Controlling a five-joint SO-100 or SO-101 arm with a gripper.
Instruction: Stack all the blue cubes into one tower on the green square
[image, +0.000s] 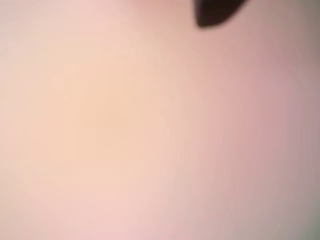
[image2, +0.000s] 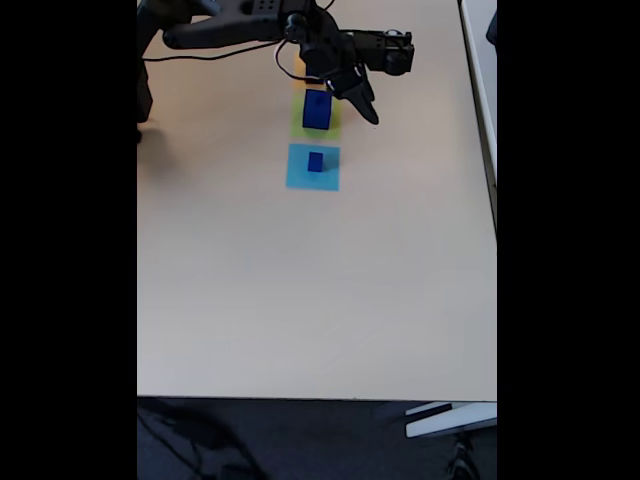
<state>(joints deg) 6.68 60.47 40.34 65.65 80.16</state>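
The blue cubes number three in the fixed view: a larger cube (image2: 316, 110) stands on the green square (image2: 299, 122), and a smaller cube (image2: 315, 161) stands apart from it on a light-blue square (image2: 297, 176) just nearer the camera, with the third on an orange square, partly hidden by the arm. The pincer (image2: 366, 107) hangs just to the right of the larger cube in that view, its dark fingers (image2: 368, 110) pointing down and to the right; whether they are apart or together I cannot tell, and nothing is seen held between them. The black arm (image2: 230, 28) reaches in from the upper left, with a cable trailing below it. A sliver of orange square (image2: 298, 66) shows behind the green one, mostly covered by the arm. All three squares lie in a line on the pale wooden bench (image2: 300, 290). In the wrist view the picture is a blurred pinkish-beige wash, with one dark fingertip (image: 216, 14) entering from the top edge.
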